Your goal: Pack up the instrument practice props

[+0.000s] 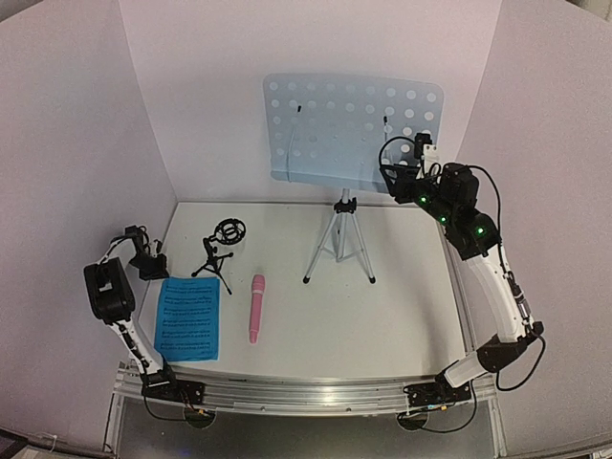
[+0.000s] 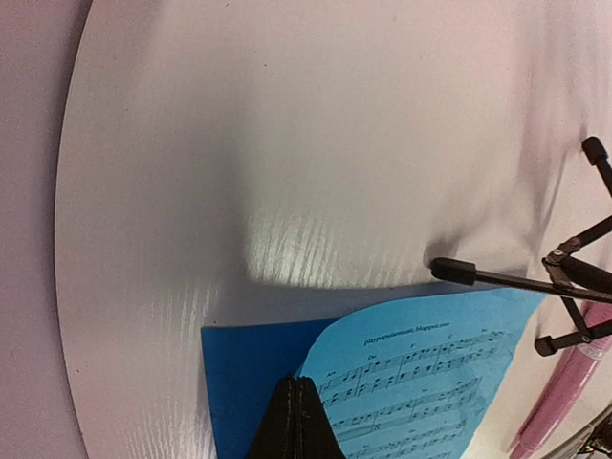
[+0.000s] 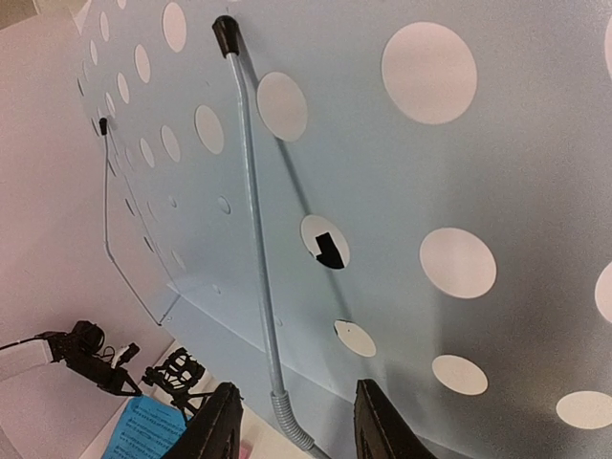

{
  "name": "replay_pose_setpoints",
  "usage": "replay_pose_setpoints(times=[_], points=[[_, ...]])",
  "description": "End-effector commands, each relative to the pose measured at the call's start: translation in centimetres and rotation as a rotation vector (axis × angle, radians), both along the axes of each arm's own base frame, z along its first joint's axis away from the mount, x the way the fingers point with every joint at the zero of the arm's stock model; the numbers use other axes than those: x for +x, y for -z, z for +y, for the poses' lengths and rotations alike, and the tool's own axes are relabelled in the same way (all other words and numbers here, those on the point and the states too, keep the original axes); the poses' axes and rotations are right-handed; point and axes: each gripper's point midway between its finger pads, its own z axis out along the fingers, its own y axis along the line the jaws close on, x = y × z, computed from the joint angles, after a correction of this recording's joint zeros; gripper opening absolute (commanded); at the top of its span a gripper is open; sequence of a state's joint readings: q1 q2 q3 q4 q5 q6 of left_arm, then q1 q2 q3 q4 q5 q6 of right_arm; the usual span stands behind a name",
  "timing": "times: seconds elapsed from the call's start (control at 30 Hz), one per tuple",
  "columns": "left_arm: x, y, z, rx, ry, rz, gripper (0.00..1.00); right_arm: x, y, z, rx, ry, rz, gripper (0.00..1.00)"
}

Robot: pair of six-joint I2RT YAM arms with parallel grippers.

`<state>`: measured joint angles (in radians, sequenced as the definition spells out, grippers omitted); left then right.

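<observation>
The pale-blue perforated music stand (image 1: 354, 129) rises on its silver tripod (image 1: 339, 247) at the back. My right gripper (image 1: 394, 174) is at its lower right edge. It is open (image 3: 292, 406), with the stand's wire page holder (image 3: 253, 191) between the fingers and untouched. On the left lie the blue sheet-music pages (image 1: 187, 317), with the pink microphone (image 1: 256, 308) beside them and the black tripod mic stand (image 1: 225, 247) behind. My left gripper (image 1: 150, 265) is shut (image 2: 296, 384) on the corner of the top printed page (image 2: 421, 373), which curls up off a darker blue sheet (image 2: 244, 382).
White walls enclose the table on three sides. A mic stand leg (image 2: 497, 277) reaches to the top edge of the pages, and the pink microphone (image 2: 559, 397) lies just past them. The silver tripod's legs spread across the table's back centre.
</observation>
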<state>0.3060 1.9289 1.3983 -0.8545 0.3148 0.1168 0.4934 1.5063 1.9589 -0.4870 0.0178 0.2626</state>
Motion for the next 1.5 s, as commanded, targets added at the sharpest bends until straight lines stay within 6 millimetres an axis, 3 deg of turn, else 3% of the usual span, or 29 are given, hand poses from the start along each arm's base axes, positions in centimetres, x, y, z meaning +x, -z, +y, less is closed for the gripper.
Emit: replay_pose_setpoints(times=[0.0, 0.5, 0.63, 0.83, 0.97, 1.2, 1.47], points=[[1.1, 1.2, 0.7, 0.106, 0.076, -0.024, 0.0, -0.2, -0.3, 1.1, 0.01, -0.049, 0.002, 0.39], [0.5, 2.4, -0.6, 0.126, 0.263, -0.032, 0.01, 0.6, 0.1, 1.6, 0.001, -0.053, 0.007, 0.39], [1.4, 2.0, -0.5, 0.175, 0.315, -0.066, 0.17, 0.7, 0.1, 1.6, -0.001, -0.053, 0.007, 0.39], [2.0, 0.8, -0.9, 0.223, 0.382, -0.118, 0.32, 0.3, 0.0, 1.1, -0.008, -0.036, -0.002, 0.39], [2.3, -0.9, -0.8, 0.245, 0.384, -0.16, 0.46, 0.1, 0.2, 0.8, -0.013, -0.028, -0.001, 0.39], [2.9, -5.2, -1.9, 0.232, 0.399, -0.292, 0.58, -0.4, 0.2, 0.6, -0.013, -0.028, -0.003, 0.4], [3.7, -11.7, -2.5, 0.245, 0.376, -0.465, 0.63, -1.3, 0.0, -0.4, -0.009, -0.002, -0.007, 0.43]])
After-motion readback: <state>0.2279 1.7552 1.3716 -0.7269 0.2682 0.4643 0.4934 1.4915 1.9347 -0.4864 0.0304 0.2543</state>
